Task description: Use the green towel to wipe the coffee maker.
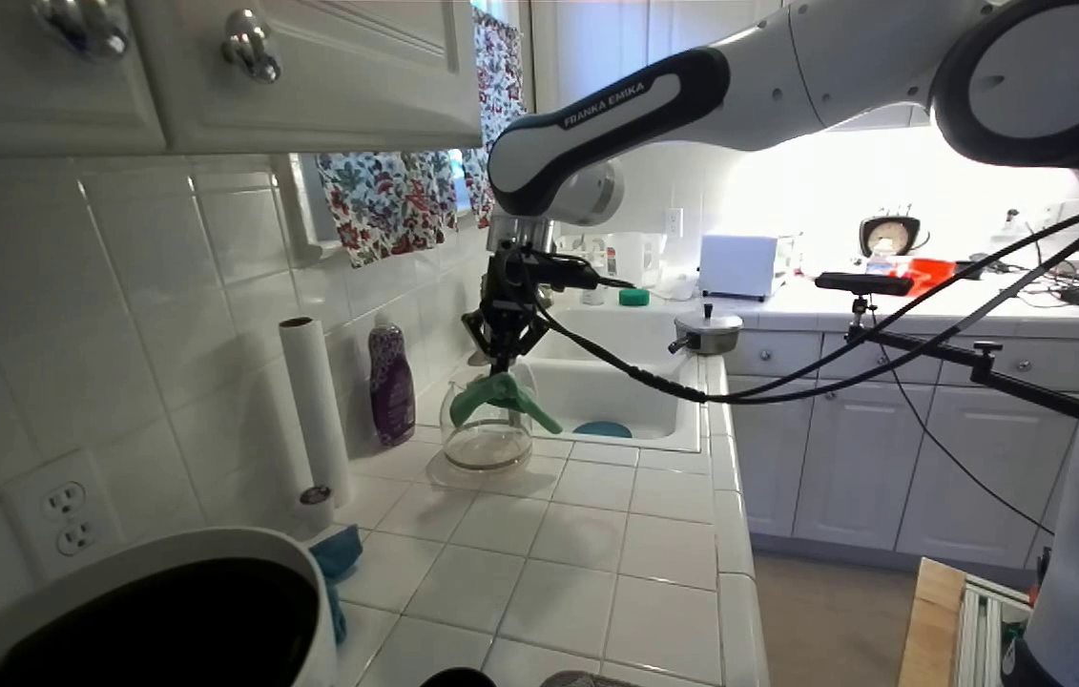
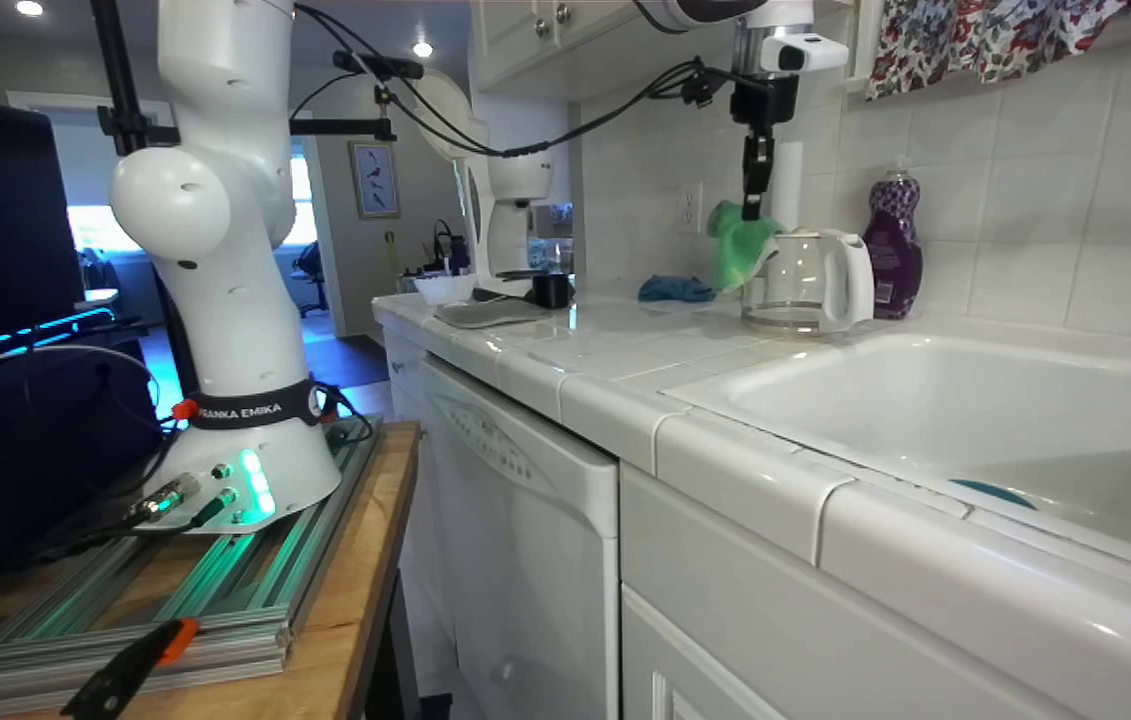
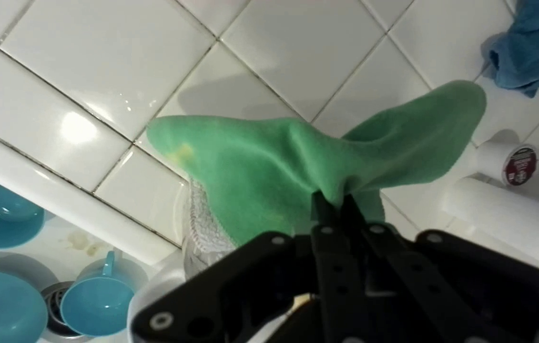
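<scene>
The green towel [image 1: 498,393] hangs bunched from my gripper [image 1: 499,366], which is shut on it; this also shows in an exterior view, with the towel [image 2: 737,245] below the fingertips [image 2: 752,212]. The coffee maker's glass carafe [image 2: 793,292], with a white handle, stands upright on the tiled counter. The towel is at the carafe's rim, on the side away from the handle; whether it touches the glass is hard to tell. In the wrist view the fingertips [image 3: 338,202] pinch the towel [image 3: 259,166], which hides most of the carafe. The rest of the coffee maker is not in view.
A purple soap bottle [image 2: 893,245] stands beside the carafe near the tiled wall. A paper roll [image 1: 315,410], a small pod [image 3: 507,162] and a blue cloth [image 3: 536,47] are nearby. The sink [image 2: 925,370] holds blue dishes [image 3: 97,305]. A large pot [image 1: 296,553] stands on the counter.
</scene>
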`<state>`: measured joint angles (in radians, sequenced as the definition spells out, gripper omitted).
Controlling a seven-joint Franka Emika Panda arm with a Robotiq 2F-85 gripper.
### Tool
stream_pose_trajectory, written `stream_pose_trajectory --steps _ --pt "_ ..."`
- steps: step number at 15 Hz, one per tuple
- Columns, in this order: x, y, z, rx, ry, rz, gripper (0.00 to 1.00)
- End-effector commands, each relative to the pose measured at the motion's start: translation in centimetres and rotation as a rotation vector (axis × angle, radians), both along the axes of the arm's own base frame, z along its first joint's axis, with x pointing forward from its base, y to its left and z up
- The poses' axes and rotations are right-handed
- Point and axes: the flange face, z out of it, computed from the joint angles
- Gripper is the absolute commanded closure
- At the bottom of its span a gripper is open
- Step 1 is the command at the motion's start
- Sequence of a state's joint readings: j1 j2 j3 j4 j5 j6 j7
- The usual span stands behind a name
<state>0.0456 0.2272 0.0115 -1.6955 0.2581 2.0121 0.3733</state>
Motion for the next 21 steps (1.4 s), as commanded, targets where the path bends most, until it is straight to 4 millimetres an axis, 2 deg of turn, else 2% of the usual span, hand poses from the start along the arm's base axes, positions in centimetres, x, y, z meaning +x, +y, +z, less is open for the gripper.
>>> stream_pose_trajectory --steps 1,5,7,11,15,18,21 --pt "0.8 0.4 1.4 0.036 -0.063 0.059 0.99" --pt "1.1 0.4 3.7 0.039 -0.178 0.102 0.99" --pt "2.2 0.1 3.8 0.046 -0.226 0.106 0.99" --pt "3.9 -0.7 2.4 0.077 -0.243 0.1 0.99" --pt "5.0 -1.3 0.4 0.082 -0.17 0.061 0.99" --pt "5.1 -1.5 -0.4 0.073 -0.139 0.028 0.99" --pt "4.4 -1.7 -0.4 0.064 -0.134 -0.019 0.99"
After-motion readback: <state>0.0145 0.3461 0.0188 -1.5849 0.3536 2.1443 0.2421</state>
